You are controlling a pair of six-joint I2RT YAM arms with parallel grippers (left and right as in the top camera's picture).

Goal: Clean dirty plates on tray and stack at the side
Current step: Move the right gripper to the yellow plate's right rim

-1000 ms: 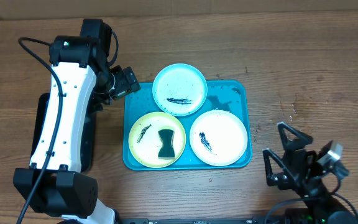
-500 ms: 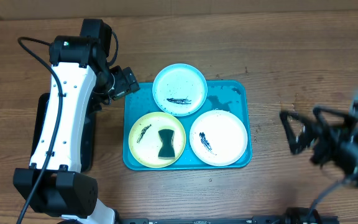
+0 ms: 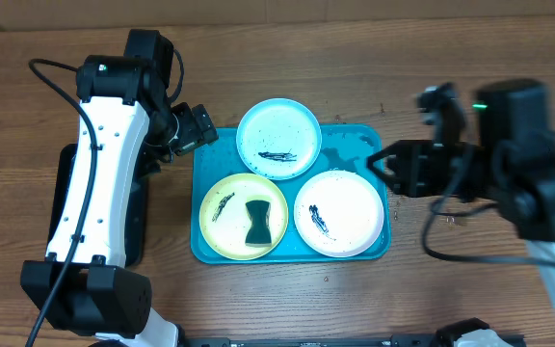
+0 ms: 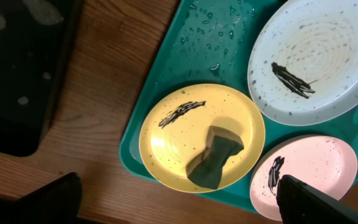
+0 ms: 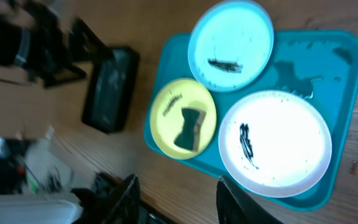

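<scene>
The turquoise tray (image 3: 355, 145) holds three smeared plates: light blue (image 3: 277, 140) at the back, yellow-green (image 3: 229, 198) at front left, white (image 3: 339, 213) at front right. A dark sponge (image 3: 256, 222) lies on the yellow-green plate. My left gripper (image 3: 196, 125) hovers by the tray's back left corner, open and holding nothing. In its wrist view (image 4: 179, 202) the yellow-green plate (image 4: 185, 124) and sponge (image 4: 215, 155) lie below. My right gripper (image 3: 379, 169) hangs over the tray's right edge, jaws apart and empty. Its wrist view (image 5: 176, 199) shows all three plates.
A narrow black tray (image 3: 135, 222) lies left of the turquoise tray, partly under the left arm. Water drops (image 4: 213, 37) wet the tray floor near the light blue plate. Bare wooden table lies behind the tray and to its right.
The right arm swung from the table's front right corner up and left to the tray's right edge, its jaws narrowing. The left arm and the plates stayed still.
</scene>
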